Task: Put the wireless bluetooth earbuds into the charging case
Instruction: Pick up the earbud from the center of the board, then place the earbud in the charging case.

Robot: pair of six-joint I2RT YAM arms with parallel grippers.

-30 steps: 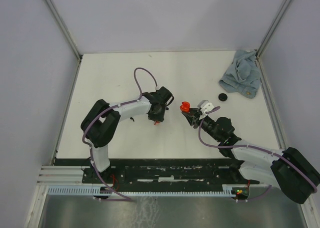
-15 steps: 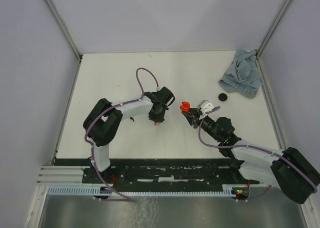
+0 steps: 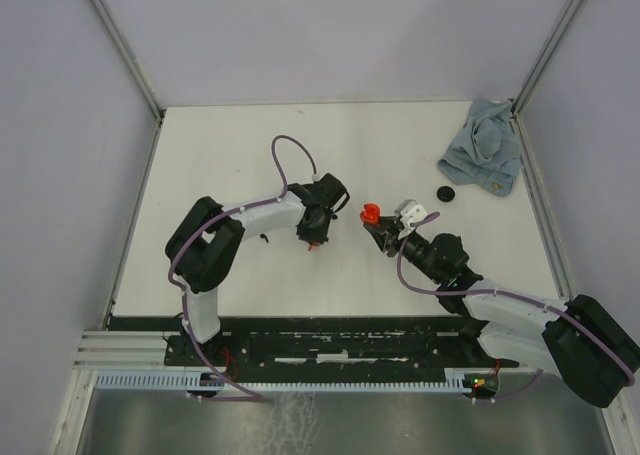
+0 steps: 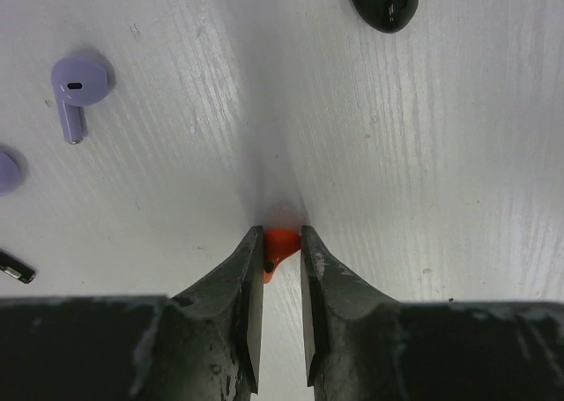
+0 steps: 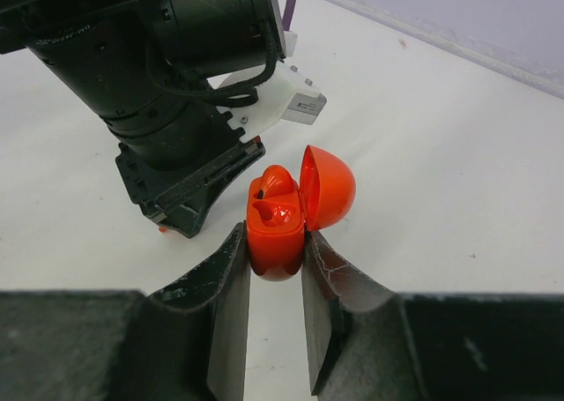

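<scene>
My left gripper (image 4: 282,233) points down at the table (image 4: 423,154), shut on a red earbud (image 4: 280,245) that lies on the surface between its fingertips. A lilac earbud (image 4: 77,88) lies to the far left of it, and a black earbud (image 4: 383,0) lies further off to the right. My right gripper (image 5: 275,239) is shut on the red charging case (image 5: 278,229), holding it above the table with its lid (image 5: 328,188) open. One red earbud (image 5: 275,182) sits in the case. From above, the case (image 3: 369,213) hangs just right of the left gripper (image 3: 315,239).
A crumpled blue cloth (image 3: 485,155) lies at the back right corner, with a small black disc (image 3: 446,193) just in front of it. Part of another lilac piece (image 4: 7,170) and a dark stem (image 4: 16,267) show at the left edge of the left wrist view.
The left jaws have closed in on the red earbud. Both arms have stayed almost where they were, and the right gripper holds the case as before.
</scene>
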